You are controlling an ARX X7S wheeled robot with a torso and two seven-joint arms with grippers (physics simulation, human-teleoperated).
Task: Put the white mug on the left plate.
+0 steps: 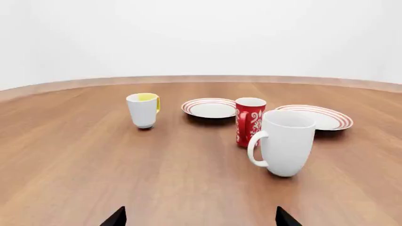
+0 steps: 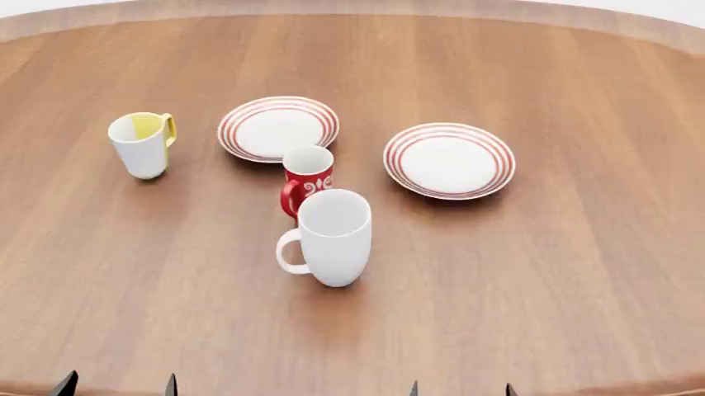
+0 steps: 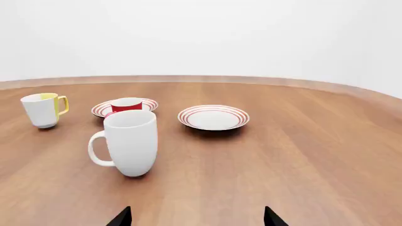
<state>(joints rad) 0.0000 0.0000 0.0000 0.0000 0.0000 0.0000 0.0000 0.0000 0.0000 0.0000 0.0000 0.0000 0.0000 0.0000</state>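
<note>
So far nothing done: white mug (image 2: pixel 333 235) stands ahead of my spread, empty left gripper (image 2: pixel 119 384), left plate (image 2: pixel 277 128) beyond; right gripper (image 2: pixel 461 388) likewise released.

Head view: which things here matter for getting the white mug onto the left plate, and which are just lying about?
For the job:
tall plain white mug
left red-ringed white plate

Lying about:
white-and-yellow mug
small red mug
right red-ringed white plate
</note>
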